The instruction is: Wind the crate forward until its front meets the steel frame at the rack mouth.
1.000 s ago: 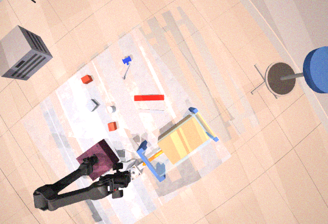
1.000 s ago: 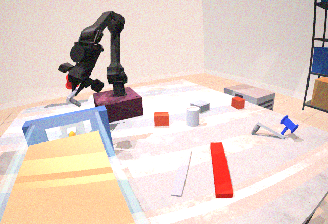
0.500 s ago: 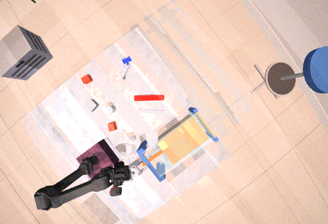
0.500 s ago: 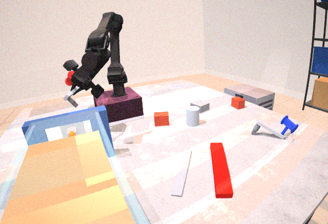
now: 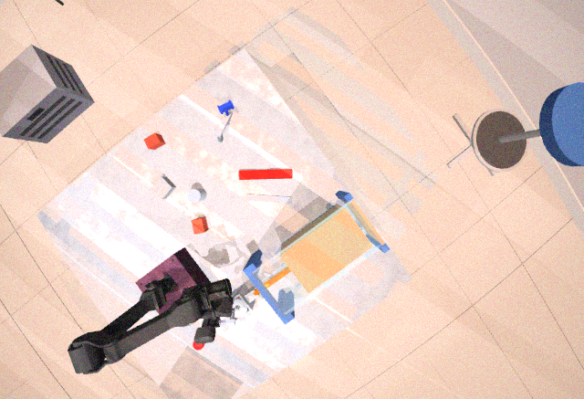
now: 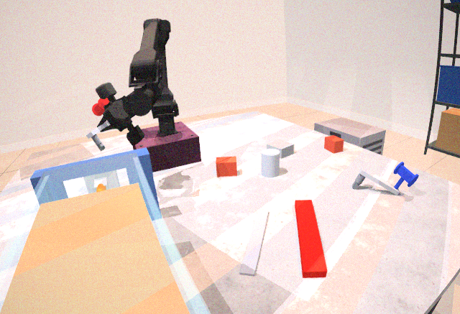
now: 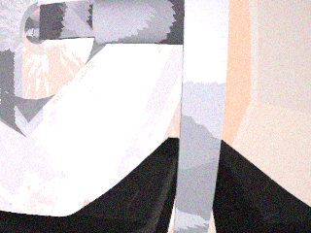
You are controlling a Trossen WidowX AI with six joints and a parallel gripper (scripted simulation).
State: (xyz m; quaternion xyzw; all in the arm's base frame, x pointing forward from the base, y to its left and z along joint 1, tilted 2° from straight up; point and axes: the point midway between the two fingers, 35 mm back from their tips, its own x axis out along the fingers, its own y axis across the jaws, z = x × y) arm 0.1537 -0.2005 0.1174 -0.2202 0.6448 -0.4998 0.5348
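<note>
Two pale walls meet in a corner behind your bench [image 6: 389,228], and the floor [image 5: 377,17] around it is light beige tiles. The bench top is whitish with grey and beige stripes.

In the room you can see one grey vented box [image 5: 45,97] on the floor, one dark shelf unit [image 6: 442,62] at the right edge of the exterior view, and one stool with a blue seat [image 5: 563,123] and a dark round foot.

On the bench you can count two orange cubes [image 6: 226,166] [image 6: 333,143], one long red bar [image 6: 309,238], one thin pale flat strip [image 6: 255,245], one grey upright cylinder [image 6: 270,162], one small grey angle piece [image 5: 167,185], and one grey crank with a blue spool-shaped knob [image 6: 405,174], lying well apart from the arm.

Your gripper [image 6: 106,123] is closed on a grey winch handle [image 6: 95,136]. The fingers are narrow around its flat bar, and the short key end points down and away from the arm. A red knob [image 6: 98,108] shows at the other end, close to the wrist. The handle hangs in the air, just beside the blue frame [image 6: 89,167] at the mouth of the cubby.

One orange crate [image 5: 325,250] sits inside the clear-panelled guard, set back from this frame. An orange strap [image 5: 276,278] runs from the crate forward through the frame. The arm stands on one dark purple base [image 6: 185,147].
</note>
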